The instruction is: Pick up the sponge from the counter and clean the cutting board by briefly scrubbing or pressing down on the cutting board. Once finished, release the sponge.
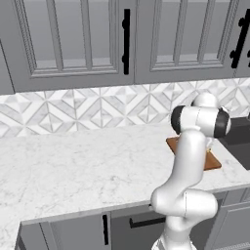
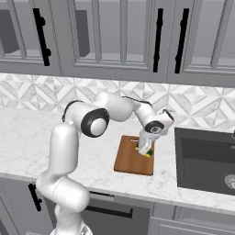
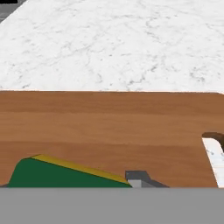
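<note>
The end effector (image 2: 144,150) gripped the sponge (image 2: 143,151) between its fingers, pressed onto the cutting board (image 2: 131,160) beneath it, white surface (image 2: 46,137) beyond

robot arm (image 2: 62,151): glossy white rounded shell segments, tube-shaped links joined by bulbous elbows; seen at lower left of the right base frame and lower right of the left base frame. joint caps: dark charcoal discs and rings, one large round cap at centre left of the right base frame, a black band at the elbow in the left base frame. wrist: white housing with dark collar. gripper (image 2: 145,150): pale grey-white body, small dark tips. no visible cables, screws or markings.
</note>
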### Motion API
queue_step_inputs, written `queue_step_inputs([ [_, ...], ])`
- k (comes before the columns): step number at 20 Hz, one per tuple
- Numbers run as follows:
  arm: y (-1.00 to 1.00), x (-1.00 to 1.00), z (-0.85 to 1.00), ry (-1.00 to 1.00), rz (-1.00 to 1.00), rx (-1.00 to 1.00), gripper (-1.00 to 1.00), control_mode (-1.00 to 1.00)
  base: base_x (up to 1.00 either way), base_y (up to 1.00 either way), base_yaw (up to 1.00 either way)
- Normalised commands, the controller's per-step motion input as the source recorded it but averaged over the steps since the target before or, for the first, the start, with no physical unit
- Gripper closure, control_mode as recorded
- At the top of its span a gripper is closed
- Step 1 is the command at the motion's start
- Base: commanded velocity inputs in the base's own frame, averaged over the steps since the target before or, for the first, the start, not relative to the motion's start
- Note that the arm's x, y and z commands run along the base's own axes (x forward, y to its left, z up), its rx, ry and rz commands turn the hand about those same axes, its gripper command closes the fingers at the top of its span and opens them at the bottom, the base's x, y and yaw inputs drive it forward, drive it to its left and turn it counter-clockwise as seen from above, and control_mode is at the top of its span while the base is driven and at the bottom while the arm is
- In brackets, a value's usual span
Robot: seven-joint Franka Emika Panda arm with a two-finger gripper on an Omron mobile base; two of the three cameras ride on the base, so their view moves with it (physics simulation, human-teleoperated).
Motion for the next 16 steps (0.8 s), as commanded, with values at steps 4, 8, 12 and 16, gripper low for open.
queue_step_inputs([
  [4, -0.04, 0.05, 0.47, -0.18, 0.00, -0.07, 1.00, -1.00, 0.00, 0.00, 0.00],
  [8, -0.06, 0.27, 0.49, -0.16, 0.00, -0.03, 1.00, -1.00, 0.00, 0.00, 0.00],
  [12, -0.06, 0.04, -0.23, -0.33, 0.00, 0.04, 1.00, -1.00, 0.00, 0.00, 0.00],
  [16, -0.38, -0.04, -0.65, -0.12, 0.00, 0.22, 1.00, -1.00, 0.00, 0.00, 0.00],
])
